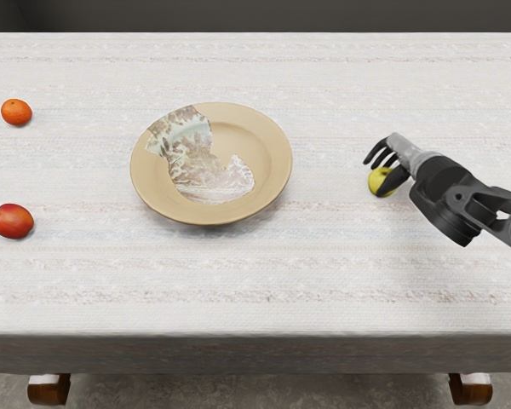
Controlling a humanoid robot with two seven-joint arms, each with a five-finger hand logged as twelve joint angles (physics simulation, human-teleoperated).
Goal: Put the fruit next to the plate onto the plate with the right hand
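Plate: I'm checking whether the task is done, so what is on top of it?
No fruit lies on the plate, only its grey-green pattern. The yellow fruit is off to its right, partly covered by the right hand.

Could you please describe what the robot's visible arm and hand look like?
Only the right arm shows. It is built of chunky dark grey, nearly black segments with rounded joint housings and an open, bracket-like link. A lighter grey cylindrical wrist piece joins it to a slim black right hand. No cables, markings or coverings are visible. The left arm is out of view.
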